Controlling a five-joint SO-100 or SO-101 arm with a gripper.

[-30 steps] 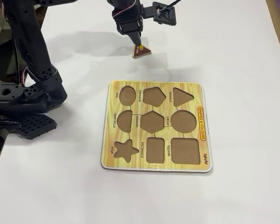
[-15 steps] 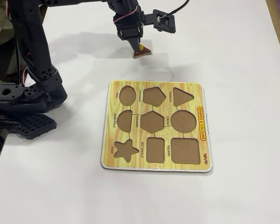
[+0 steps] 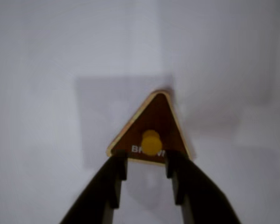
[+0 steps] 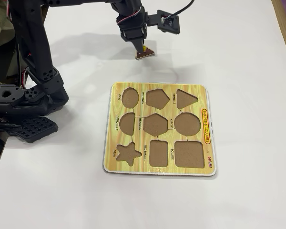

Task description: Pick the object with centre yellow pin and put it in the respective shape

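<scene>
**Brown triangle under the end effector, apart from the board**

Brown wood with a pale edge was seen in the wrist view as the triangle piece [image 3: 154, 133], lying flat on the white bench [image 3: 46, 70] with its yellow knob [image 3: 151, 142] at the middle. The end effector [image 3: 145, 161] was set over the piece's near edge, its two dark fingers [image 3: 113, 175] parted, one at each side of the knob. The fingers were not closed on the knob; a gap showed at either side of it.

In the fixed view the triangle piece [image 4: 143, 54] was found near the top of the bench [image 4: 238, 57], just below the end effector [image 4: 140, 49], and well apart from the yellow puzzle board [image 4: 207, 125]. The triangle recess [image 4: 185, 98] was located at the board's upper right corner, beside the pentagon recess [image 4: 157, 98], and was seen unfilled.
</scene>
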